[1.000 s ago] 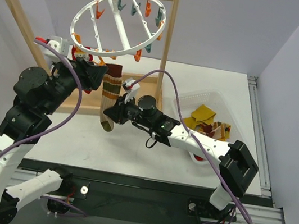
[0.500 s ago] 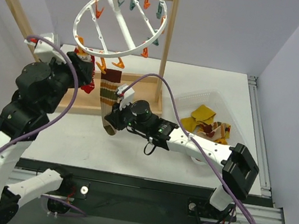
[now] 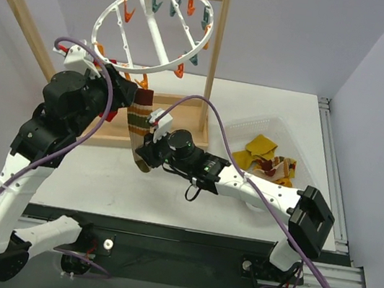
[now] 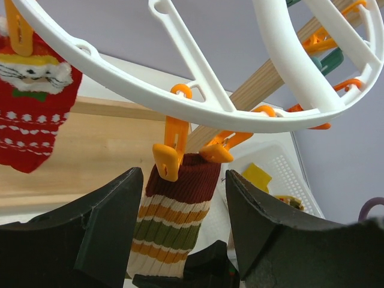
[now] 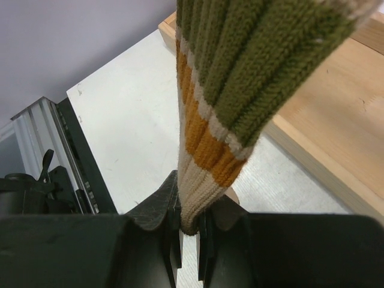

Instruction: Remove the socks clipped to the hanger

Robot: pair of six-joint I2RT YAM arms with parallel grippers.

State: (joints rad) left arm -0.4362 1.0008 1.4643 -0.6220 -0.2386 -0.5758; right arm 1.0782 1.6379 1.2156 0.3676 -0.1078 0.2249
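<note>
The striped sock [image 5: 240, 84] is pinched at its cream end by the right gripper [image 5: 189, 231] at 6 o'clock, with a wooden base [image 5: 339, 114] at 3 o'clock.

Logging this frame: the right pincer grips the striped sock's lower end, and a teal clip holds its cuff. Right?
No: the clip holding the striped sock is orange, per the left wrist view. The right pincer does grip its lower end.

White arm links [image 3: 258, 187], black joints [image 3: 67, 99], purple cables [image 3: 200, 99]
</note>
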